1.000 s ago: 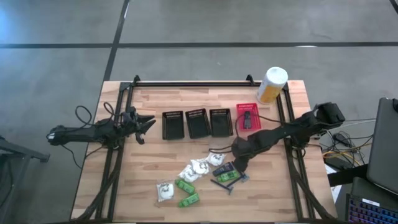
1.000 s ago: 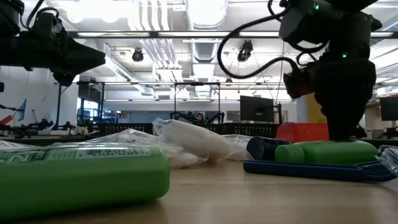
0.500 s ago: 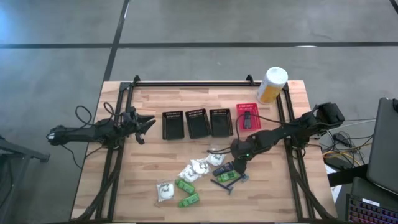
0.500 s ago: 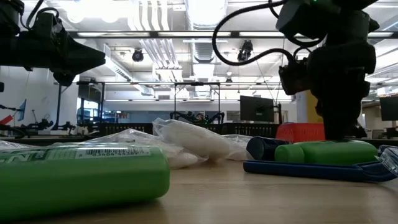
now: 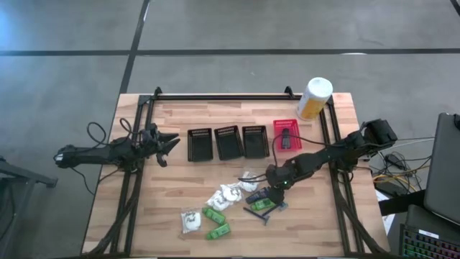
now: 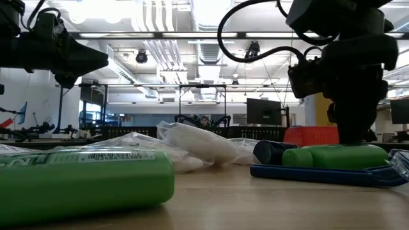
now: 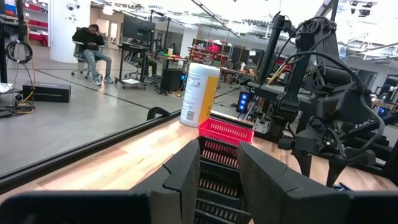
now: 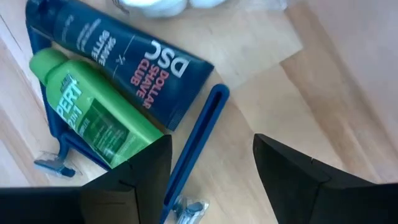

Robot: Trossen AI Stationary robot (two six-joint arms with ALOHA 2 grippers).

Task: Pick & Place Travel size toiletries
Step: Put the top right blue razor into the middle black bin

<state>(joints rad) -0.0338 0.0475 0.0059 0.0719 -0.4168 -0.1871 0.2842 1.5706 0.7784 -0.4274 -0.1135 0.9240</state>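
The travel size toiletries [image 5: 230,205] lie loose on the wooden table near its front. They are white wrapped lumps [image 5: 228,194], green packets [image 5: 218,232], a dark blue tube [image 8: 124,62], a green tube [image 8: 93,118] and two blue razors [image 8: 193,149]. My right gripper [image 5: 276,190] points steeply down over the right end of this pile and is open. In its wrist view [image 8: 211,171] one razor's handle runs between its fingers, which touch nothing that I can see. My left gripper [image 5: 169,144] waits level and open at the table's left, far from the pile.
Three black mesh baskets [image 5: 228,142] and a red one [image 5: 286,135] with a dark item inside stand in a row behind the pile. A white-and-yellow canister [image 5: 314,98] stands at the far right corner. Black frame rails [image 5: 223,96] run along the back and sides.
My right gripper has tipped a little at the wrist while staying over the blue tube and the green tube. The toiletries lie as they did.
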